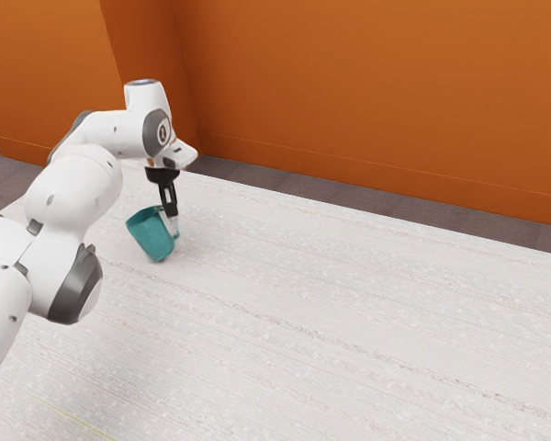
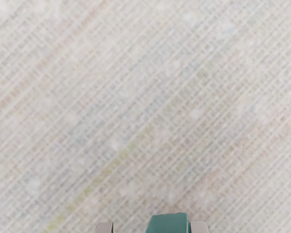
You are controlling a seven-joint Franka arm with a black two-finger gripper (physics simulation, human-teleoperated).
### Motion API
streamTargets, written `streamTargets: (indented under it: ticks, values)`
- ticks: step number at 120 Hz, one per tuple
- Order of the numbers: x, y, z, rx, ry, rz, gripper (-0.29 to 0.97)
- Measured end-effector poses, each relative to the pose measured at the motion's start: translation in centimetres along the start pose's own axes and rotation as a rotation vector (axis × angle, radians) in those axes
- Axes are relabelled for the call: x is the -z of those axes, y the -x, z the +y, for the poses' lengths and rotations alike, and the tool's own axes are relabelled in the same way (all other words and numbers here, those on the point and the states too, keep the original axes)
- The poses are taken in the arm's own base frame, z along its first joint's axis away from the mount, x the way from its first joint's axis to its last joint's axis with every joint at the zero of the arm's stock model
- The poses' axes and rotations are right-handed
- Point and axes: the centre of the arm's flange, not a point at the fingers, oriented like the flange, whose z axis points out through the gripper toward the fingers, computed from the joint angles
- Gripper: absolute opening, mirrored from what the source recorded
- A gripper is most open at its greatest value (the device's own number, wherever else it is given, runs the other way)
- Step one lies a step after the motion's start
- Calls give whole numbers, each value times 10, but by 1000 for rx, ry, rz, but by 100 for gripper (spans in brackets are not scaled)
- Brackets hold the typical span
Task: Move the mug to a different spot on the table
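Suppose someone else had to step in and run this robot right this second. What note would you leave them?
Gripper: shut on the teal mug, gripping the side of it that faces the exterior view's right.
Mug: tilted, not upright, under the hand near the far side of the white table, toward the exterior view's left. I cannot tell whether its lowest edge touches the table.
Done: the mug is grasped.
Left: carry it to another spot on the table, set it down upright, then open the fingers and back away.
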Motion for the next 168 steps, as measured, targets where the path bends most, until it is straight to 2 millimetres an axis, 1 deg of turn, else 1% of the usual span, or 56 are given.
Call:
streamTargets:
  ticks: [14, 20, 32, 44, 52, 64, 76, 86, 94, 102, 111, 125, 138, 148, 159, 168]
  values:
    - [8, -4, 1, -9, -13, 5, 4]
    - [15, -9, 3, -19, -24, 11, 2]
    - [28, -21, 8, -42, -42, 19, 0]
    - [43, -39, 22, -70, -50, 29, -2]
    - [57, -51, 35, -83, -47, 41, -3]
    - [64, -57, 59, -81, 3, 41, -5]
    - [66, -71, 96, -103, 51, 35, -5]
    - [69, -90, 126, -151, 70, 36, -6]
    - [65, -101, 141, -175, 72, 23, -6]
    - [55, -111, 153, -193, 80, 12, -6]
    - [51, -123, 169, -217, 78, 1, -6]
    - [40, -126, 184, -224, 85, -21, -6]
    - [27, -124, 189, -217, 91, -39, -6]
    - [22, -125, 191, -219, 83, -55, -6]
    - [10, -120, 192, -212, 86, -92, -6]
    - [5, -116, 192, -204, 84, -113, -6]
